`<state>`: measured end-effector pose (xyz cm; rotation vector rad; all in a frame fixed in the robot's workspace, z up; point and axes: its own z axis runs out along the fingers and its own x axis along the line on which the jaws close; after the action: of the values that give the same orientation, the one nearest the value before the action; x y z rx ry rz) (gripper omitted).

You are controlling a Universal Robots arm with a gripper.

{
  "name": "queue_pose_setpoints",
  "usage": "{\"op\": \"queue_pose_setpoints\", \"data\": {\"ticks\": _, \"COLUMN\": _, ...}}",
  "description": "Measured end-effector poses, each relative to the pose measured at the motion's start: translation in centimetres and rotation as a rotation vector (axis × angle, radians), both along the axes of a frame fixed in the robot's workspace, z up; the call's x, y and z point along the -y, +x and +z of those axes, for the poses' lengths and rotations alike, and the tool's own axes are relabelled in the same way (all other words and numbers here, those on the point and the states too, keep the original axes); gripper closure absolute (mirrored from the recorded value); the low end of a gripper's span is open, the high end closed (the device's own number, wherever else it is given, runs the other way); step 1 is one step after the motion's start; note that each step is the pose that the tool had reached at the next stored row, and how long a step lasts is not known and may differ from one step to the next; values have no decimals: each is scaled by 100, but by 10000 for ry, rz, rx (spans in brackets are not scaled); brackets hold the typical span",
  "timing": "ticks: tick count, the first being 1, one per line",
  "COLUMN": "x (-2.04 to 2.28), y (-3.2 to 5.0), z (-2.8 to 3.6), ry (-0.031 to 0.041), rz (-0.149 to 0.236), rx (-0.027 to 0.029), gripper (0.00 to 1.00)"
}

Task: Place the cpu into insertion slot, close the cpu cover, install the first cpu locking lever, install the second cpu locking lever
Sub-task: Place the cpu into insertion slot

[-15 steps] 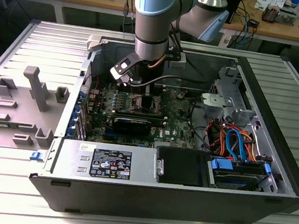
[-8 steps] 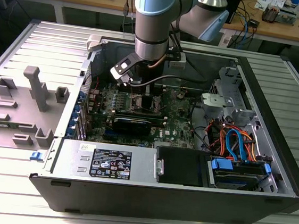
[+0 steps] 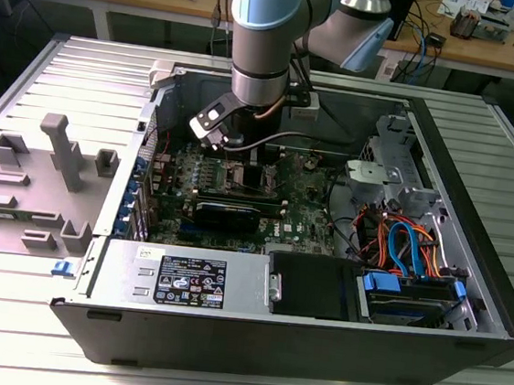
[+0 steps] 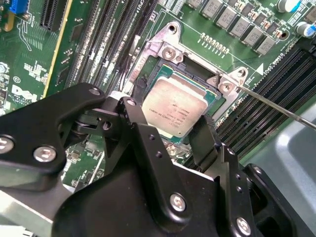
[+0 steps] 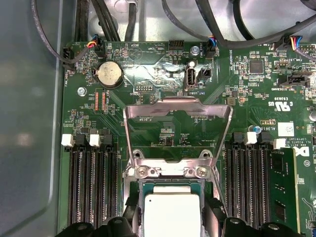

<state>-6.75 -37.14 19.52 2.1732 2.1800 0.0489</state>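
While reaching straight down from the arm [image 3: 262, 55] into the open computer case [image 3: 250, 348], keeps the hand [image 4: 171, 110] part open around two opposite edges of the cpu [image 4: 175, 112]. Cpu is at the insertion slot [image 4: 165, 52]; seated or just above, cannot tell. Leaves cpu cover [image 5: 177, 104] tipped up on its hinge, clear of slot.

cpu [image 4: 175, 111]: silver, at insertion slot [image 4: 168, 49] | cpu cover [image 5: 177, 105]: swung open

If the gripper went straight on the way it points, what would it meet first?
Most likely the cpu, at the insertion slot directly ahead of the gripper; how near is unclear. The cpu cover stands open, off that line.
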Motion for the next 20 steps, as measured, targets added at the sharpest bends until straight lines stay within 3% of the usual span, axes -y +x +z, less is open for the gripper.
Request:
{"op": "queue_pose_setpoints", "data": {"ticks": 11, "x": 0, "y": 2, "z": 87, "ry": -1, "rz": 0, "rx": -4, "gripper": 38}}
{"op": "queue_pose_setpoints", "data": {"ticks": 18, "x": 0, "y": 3, "z": 217, "ry": -1, "rz": 0, "rx": -14, "gripper": 38}}
{"op": "queue_pose_setpoints", "data": {"ticks": 20, "x": -1, "y": 3, "z": 228, "ry": 2, "rz": 0, "rx": -14, "gripper": 40}}
